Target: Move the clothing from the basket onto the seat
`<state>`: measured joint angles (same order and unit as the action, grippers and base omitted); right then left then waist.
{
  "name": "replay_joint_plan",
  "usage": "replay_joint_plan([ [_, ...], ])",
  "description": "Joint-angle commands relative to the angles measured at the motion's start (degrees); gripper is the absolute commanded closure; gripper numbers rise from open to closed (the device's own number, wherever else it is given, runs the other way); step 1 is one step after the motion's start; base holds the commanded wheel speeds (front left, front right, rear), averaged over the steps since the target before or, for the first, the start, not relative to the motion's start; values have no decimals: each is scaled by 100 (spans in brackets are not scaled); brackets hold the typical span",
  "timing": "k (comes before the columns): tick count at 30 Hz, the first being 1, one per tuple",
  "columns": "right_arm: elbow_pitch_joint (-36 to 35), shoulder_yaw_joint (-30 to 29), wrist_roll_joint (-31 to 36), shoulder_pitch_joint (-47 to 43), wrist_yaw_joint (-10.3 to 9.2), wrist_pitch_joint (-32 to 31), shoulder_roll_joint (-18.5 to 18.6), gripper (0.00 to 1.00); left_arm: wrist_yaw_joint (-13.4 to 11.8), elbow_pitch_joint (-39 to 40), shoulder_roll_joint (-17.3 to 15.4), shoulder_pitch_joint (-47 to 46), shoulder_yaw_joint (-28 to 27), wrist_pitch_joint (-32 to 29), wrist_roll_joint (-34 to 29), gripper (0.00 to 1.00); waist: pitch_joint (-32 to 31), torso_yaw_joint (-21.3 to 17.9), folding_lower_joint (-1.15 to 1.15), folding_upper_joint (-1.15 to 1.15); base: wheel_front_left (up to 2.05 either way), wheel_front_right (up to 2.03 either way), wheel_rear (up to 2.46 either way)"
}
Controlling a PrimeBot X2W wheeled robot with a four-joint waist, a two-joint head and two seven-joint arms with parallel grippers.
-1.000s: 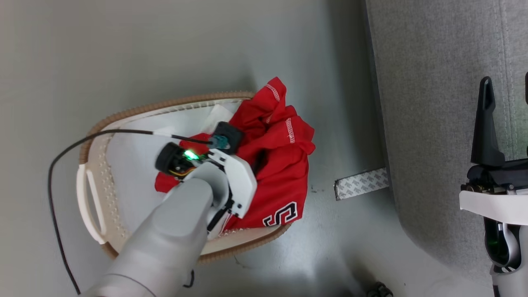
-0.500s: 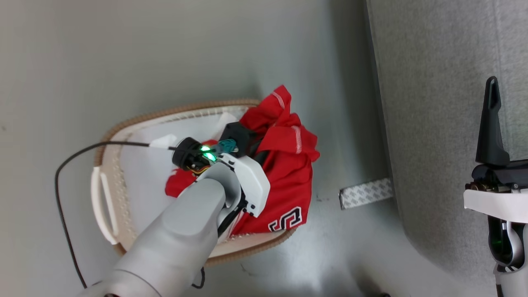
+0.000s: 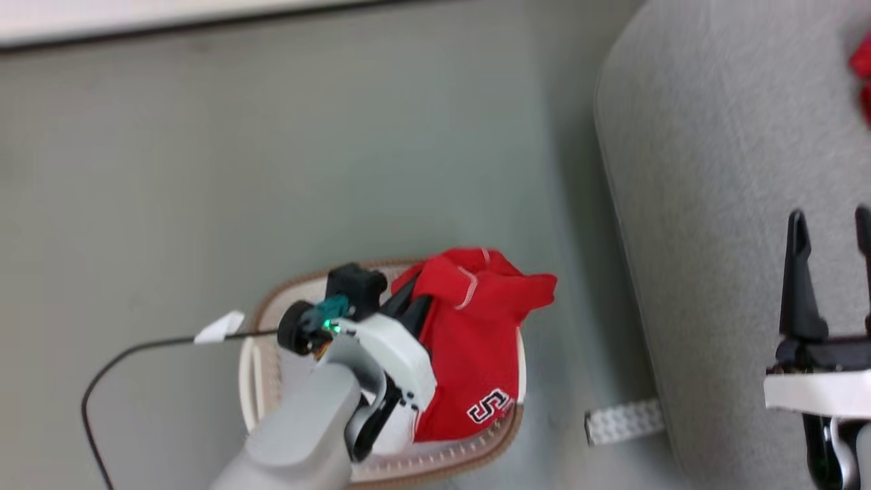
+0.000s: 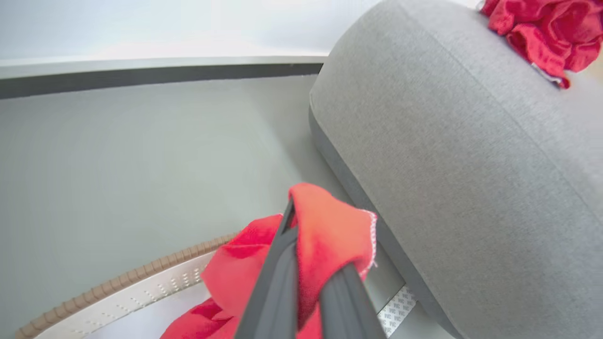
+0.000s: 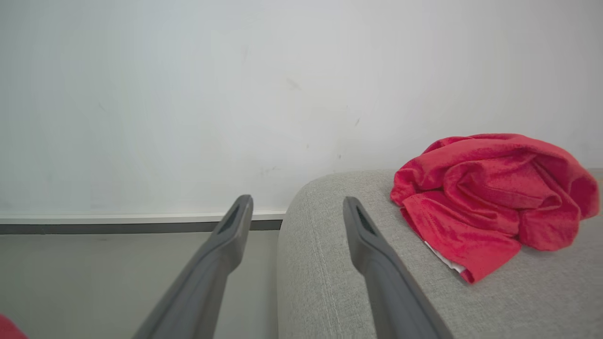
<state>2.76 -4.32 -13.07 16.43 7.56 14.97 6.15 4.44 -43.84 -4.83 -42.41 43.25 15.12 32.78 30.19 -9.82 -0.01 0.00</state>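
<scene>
A red garment (image 3: pixel 476 340) with a black-and-white letter print hangs partly lifted out of the white basket (image 3: pixel 442 463). My left gripper (image 3: pixel 410 307) is shut on its upper fold. The left wrist view shows that gripper (image 4: pixel 311 235) with the red cloth (image 4: pixel 330 230) pinched between its fingers, above the basket's brown rim (image 4: pixel 127 278). To the right stands the grey seat (image 3: pixel 714 204), its rounded arm (image 4: pixel 447 141) close by. Another red garment (image 5: pixel 490 193) lies crumpled on the seat (image 5: pixel 330 273). Over the seat my right gripper (image 3: pixel 827 228) (image 5: pixel 297 203) is open and holds nothing.
A strip of patterned white tape (image 3: pixel 622 422) lies on the grey floor between basket and seat. A black cable (image 3: pixel 136 354) with a white tag runs from the left wrist. A white wall with a dark skirting (image 5: pixel 118 228) stands behind.
The head camera has tilted, so the whole picture shifted. My left gripper has shut on the red garment and raised its top out of the basket. The right gripper stays open.
</scene>
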Motion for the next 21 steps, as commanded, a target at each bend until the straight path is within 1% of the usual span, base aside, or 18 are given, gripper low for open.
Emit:
replay_joint_plan([
  [1,73,-44,65,-209,-15,18,59,0,-36,237,-63,253,-124,2,-53,100,-886,266,1,0,0,0,0],
  [8,276,-70,120,-751,-15,18,29,0,-259,1123,-364,877,-454,2,7,100,-1915,463,1,0,0,0,0],
  [11,358,-39,148,-966,-15,18,-5,0,-402,1495,-524,1016,-555,-66,69,100,-2283,534,1,0,0,0,0],
  [18,496,108,190,-1371,-15,18,-114,0,-778,2443,-926,1244,-755,-403,145,100,-2989,607,1,0,0,0,0],
  [21,501,138,196,-1480,-15,18,-141,0,-910,2800,-1065,1248,-822,-565,165,100,-3148,620,1,0,0,0,0],
])
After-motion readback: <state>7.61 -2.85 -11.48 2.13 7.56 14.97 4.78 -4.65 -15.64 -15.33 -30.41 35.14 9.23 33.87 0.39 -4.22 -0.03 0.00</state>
